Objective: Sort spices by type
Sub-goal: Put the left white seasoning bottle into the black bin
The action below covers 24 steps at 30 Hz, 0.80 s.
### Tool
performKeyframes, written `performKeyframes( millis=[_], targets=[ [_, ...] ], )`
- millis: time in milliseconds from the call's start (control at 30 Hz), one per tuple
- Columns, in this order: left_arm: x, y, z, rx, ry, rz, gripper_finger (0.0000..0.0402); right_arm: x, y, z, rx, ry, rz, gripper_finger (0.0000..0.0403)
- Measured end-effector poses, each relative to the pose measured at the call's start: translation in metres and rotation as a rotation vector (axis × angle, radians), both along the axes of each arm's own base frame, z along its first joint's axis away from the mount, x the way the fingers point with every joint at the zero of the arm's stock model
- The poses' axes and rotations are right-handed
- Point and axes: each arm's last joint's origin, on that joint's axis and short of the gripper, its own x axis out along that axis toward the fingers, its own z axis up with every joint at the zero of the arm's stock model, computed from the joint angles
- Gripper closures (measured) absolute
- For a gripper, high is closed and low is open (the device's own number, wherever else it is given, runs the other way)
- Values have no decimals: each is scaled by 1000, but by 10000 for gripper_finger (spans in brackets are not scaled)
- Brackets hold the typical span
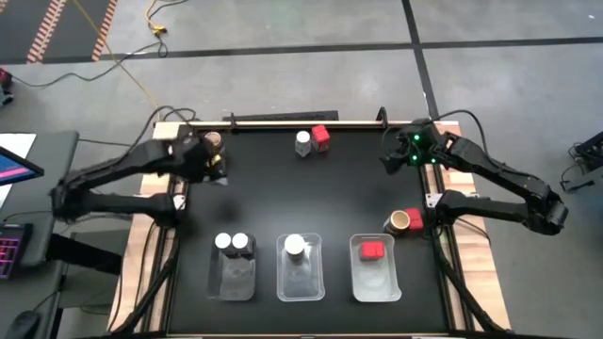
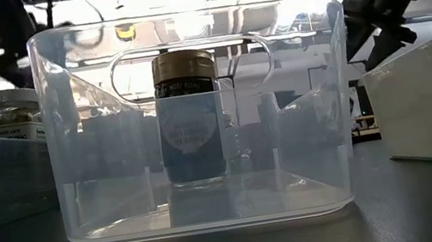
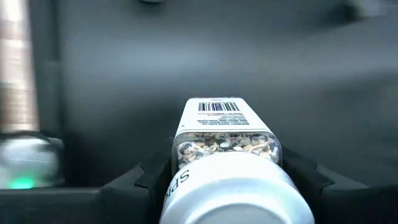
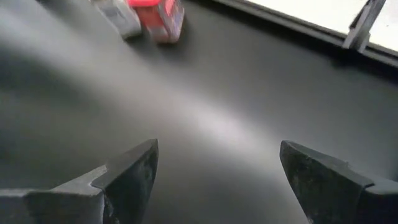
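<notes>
My left gripper (image 1: 205, 156) is at the table's far left corner, shut on a spice jar (image 3: 225, 146) with a white barcode label and a clear band showing coarse spice. A tan lid (image 1: 213, 139) shows beside the gripper in the high view. My right gripper (image 4: 217, 180) hovers open over bare table near the far right corner (image 1: 396, 155). A white-capped jar (image 1: 302, 143) and a red-capped jar (image 1: 321, 135) stand at the far edge. A tan-lidded jar (image 1: 400, 221) and a red one (image 1: 415, 218) sit by the right edge. My left gripper pinches the jar's body (image 3: 186, 163) between its two fingers (image 3: 146, 182), one on each side. The jar lies along the fingers, and its barcode end (image 3: 219, 107) reaches out past them. It is held clear of the table.
Three clear trays line the near edge. The left tray (image 1: 234, 281) holds two white-capped jars, the middle tray (image 1: 300, 278) one jar (image 2: 190, 116), and the right tray (image 1: 375, 281) a red-capped jar (image 1: 372, 250). A black bar (image 1: 283, 121) runs along the far edge.
</notes>
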Motion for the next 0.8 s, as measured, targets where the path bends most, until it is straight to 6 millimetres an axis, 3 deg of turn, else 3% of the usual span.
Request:
performKeyframes(
  millis=[133,267,400,600,800],
  targets=[
    [23,-32,9,91,-192,-29,206,-3,3,-4,6,75,50,39],
    [59,-64,17,166,-419,-122,206,-5,4,-6,17,107,67,39],
    [94,-96,32,174,-526,-242,207,-6,5,-6,21,112,68,39],
    [124,-139,59,103,-413,-312,207,-6,5,-6,11,121,89,39],
    [120,-182,77,-4,-226,-246,207,-6,5,-6,3,128,103,39]
  ],
)
